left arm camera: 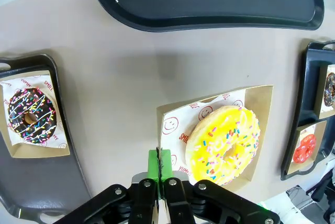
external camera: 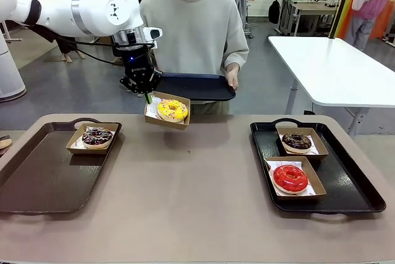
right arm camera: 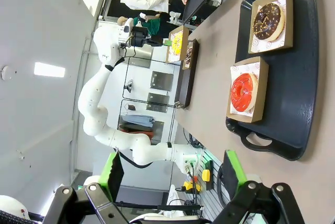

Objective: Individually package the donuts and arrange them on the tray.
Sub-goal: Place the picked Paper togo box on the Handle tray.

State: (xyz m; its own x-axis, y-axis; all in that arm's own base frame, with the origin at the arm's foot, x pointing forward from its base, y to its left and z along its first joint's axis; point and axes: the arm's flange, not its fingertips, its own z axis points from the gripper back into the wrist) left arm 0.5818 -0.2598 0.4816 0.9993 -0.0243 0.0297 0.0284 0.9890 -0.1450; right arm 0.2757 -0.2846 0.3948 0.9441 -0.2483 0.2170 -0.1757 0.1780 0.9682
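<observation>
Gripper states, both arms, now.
Left gripper: shut on the edge of the cardboard tray carrying the yellow donut, lifted off the table.
Right gripper: open, holding nothing.

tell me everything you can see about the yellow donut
The yellow donut is a ring with glossy yellow icing and coloured sprinkles. It lies in a shallow brown cardboard tray lined with white paper printed in red. The left gripper is shut on the tray's edge, holding it tilted above the table.

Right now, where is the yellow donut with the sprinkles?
Front view: the yellow donut sits in a cardboard tray the left gripper holds above the table's far middle, before the person's black tray.
</observation>
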